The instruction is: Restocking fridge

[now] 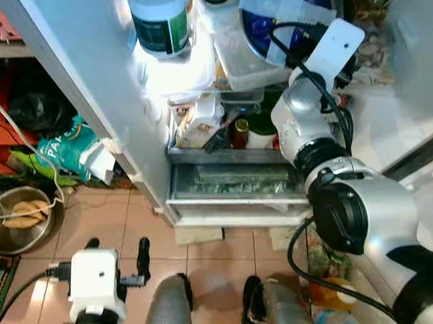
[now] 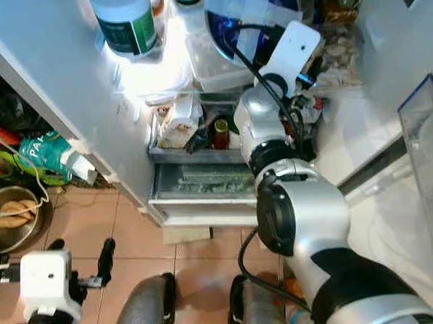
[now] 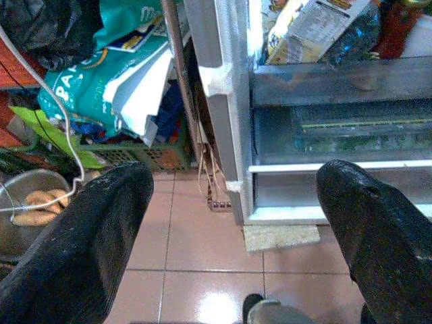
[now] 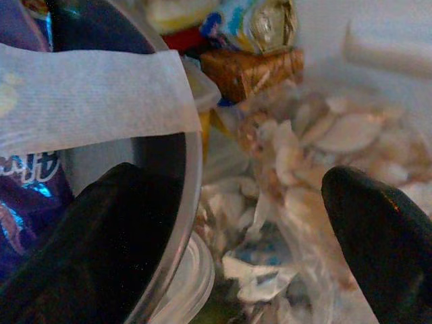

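The fridge stands open in front of me. My right arm (image 1: pixel 309 121) reaches onto a packed shelf. There my right gripper (image 4: pixel 250 229) is open, empty, and straddles the rim of a round metal bowl (image 1: pixel 281 17) with blue packets inside and white tape across it. One finger (image 4: pixel 115 243) lies at the bowl, the other (image 4: pixel 385 236) beside a clear bag of pale food (image 4: pixel 317 175). Down low, my left gripper (image 3: pixel 236 223) hangs open and empty over the tiled floor.
A green-labelled white bottle (image 1: pixel 158 20) stands on the shelf edge, with a clear tub (image 1: pixel 243 55) beside it. Below sit a carton (image 1: pixel 200 123), a gold-capped red bottle (image 1: pixel 241 132) and the crisper drawer (image 1: pixel 236 181). A metal bowl (image 1: pixel 3 242) and teal bag (image 1: pixel 63 144) lie left.
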You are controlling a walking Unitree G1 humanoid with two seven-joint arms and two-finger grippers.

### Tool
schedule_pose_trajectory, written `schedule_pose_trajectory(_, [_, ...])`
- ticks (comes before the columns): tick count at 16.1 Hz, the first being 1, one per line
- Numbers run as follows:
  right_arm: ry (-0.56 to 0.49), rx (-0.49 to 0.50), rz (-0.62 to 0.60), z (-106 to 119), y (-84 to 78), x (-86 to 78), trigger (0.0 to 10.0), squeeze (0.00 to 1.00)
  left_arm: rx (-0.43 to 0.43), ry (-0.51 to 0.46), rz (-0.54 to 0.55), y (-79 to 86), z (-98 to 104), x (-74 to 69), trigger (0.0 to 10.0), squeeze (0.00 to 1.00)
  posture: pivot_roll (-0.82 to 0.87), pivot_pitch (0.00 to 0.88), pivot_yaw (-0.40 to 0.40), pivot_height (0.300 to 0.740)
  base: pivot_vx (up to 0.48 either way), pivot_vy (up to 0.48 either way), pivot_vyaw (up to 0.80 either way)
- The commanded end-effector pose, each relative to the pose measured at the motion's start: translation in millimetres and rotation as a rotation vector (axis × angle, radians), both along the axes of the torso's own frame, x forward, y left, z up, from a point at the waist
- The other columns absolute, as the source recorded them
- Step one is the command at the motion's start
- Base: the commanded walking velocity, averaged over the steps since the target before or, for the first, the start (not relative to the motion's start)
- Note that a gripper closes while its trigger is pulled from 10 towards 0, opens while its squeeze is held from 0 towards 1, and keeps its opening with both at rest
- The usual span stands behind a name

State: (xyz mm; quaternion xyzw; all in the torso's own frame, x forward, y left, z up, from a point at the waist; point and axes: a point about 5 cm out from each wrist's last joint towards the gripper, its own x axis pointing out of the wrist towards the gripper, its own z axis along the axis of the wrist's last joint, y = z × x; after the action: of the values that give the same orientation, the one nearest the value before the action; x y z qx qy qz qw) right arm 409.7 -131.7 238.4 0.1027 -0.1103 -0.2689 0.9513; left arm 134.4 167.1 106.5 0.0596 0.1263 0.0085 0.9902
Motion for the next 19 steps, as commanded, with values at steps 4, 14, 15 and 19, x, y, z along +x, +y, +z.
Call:
schedule_pose_trajectory(4, [-0.010, -0.087, -0.012, -3.9, -4.7, -1.9, 10.0, 1.00, 0.021, 0.016, -0.016, 1.4, -5.8, 1.8, 10.0, 0.00, 0.39, 0.178, 0.018, 0.740, 0.000, 0.000, 0.00])
schedule_pose_trajectory(14, [-0.121, -0.139, 0.096, -0.9, -18.0, -4.1, 10.0, 1.00, 0.033, -0.031, -0.049, 5.1, -9.0, 25.4, 10.0, 0.00, 0.35, 0.124, 0.030, 0.740, 0.000, 0.000, 0.00])
schedule_pose_trajectory(15, [-0.116, -0.144, 0.096, -5.1, -21.3, -5.2, 10.0, 1.00, 0.035, -0.036, -0.053, 5.8, -9.3, 27.7, 10.0, 0.00, 0.34, 0.115, 0.034, 0.740, 0.000, 0.000, 0.00])
schedule_pose_trajectory(19, [-0.114, -0.149, 0.095, -9.8, -23.7, -7.1, 10.0, 1.00, 0.041, -0.042, -0.059, 7.6, -10.4, 31.0, 10.0, 0.00, 0.34, 0.106, 0.040, 0.740, 0.000, 0.000, 0.00])
